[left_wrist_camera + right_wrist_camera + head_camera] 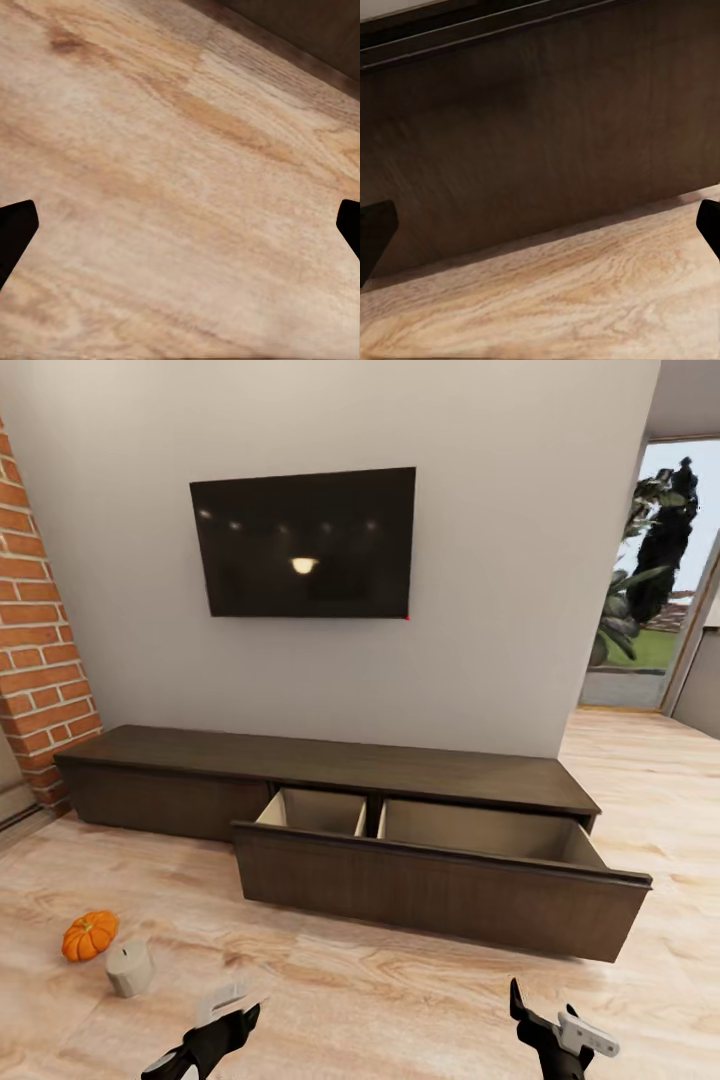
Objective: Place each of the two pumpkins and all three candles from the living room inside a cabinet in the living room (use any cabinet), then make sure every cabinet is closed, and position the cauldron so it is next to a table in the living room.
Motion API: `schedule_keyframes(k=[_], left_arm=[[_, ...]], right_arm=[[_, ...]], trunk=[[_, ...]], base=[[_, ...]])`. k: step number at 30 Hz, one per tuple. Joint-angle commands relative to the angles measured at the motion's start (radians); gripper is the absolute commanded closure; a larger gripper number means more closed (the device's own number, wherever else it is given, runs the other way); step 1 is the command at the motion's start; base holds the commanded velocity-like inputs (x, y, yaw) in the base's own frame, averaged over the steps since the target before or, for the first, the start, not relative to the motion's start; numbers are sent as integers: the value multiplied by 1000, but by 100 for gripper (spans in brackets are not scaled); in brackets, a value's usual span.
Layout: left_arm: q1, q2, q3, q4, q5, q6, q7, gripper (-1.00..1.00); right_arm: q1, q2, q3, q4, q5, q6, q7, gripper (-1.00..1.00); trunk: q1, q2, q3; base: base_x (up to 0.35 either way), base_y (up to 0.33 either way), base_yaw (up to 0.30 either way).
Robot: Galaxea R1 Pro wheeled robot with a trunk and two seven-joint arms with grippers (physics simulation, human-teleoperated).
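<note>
Head view: pumpkin (90, 935) and candle (130, 968) at ten o'clock of my left gripper (232, 1000), jaws spread wide, empty.

Wall TV (303, 542), wood floor (380, 990)

The cabinet (330, 765), a long low dark brown unit, is set against the wall with one wide drawer pulled open. One orange ribbed pumpkin (89, 936) and one beige-grey candle (130, 968) are placed just beside each other on the floor.
</note>
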Motion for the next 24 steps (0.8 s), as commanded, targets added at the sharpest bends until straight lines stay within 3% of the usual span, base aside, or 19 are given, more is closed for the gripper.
schedule_keyframes(k=[1, 12, 18, 19, 23, 24], left_arm=[[-1, 0, -8, 3, 7, -1, 0, -100], [-1, -17, -11, 25, -53, -5, 4, -100], [-1, -22, -10, 27, -61, -16, 7, -100], [-1, -26, -10, 29, -60, -33, 8, -100], [-1, -40, -9, 90, -61, -254, 15, -100], [-1, -41, -9, 98, -61, -283, 18, -100]], right_arm=[[0, 0, -6, 1, -5, 2, 10, -100], [-1, 0, -7, 0, -8, 87, 9, -100], [-1, 1, -7, 1, -6, 93, 9, -100], [-1, 3, -7, 1, -6, 93, 9, -100], [-1, 7, -8, 0, -4, 93, 9, -100], [-1, 7, -8, 0, -4, 92, 9, -100]], trunk=[[0, 0, -1], [-5, 2, 38], [-28, 44, 56], [-32, 51, 60], [-47, 79, 72], [-51, 86, 75]], base=[[0, 0, 279], [0, 0, 286], [0, 0, 289], [0, 0, 289], [0, 0, 289], [0, 0, 289]])
